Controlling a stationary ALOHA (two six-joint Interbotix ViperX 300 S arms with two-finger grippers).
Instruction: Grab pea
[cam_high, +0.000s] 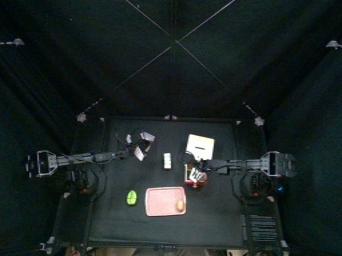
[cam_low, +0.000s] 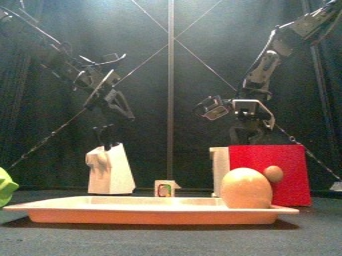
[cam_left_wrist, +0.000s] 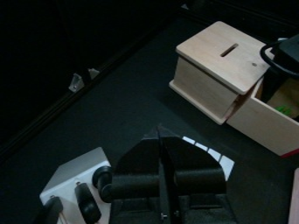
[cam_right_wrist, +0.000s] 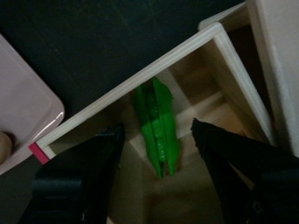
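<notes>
Right gripper (cam_right_wrist: 158, 171) hangs wide open over the green pea pod (cam_right_wrist: 156, 122) inside the wooden box (cam_right_wrist: 140, 74) to straddle it; left gripper (cam_left_wrist: 163, 162) rests closed, far left

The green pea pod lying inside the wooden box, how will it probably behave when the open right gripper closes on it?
The pea pod is long and narrow, so it may pivot if pinched near one end. It looks like a smooth, probably light toy, so it might slip. It lies near the wooden box wall, leaving the right gripper little room.
</notes>
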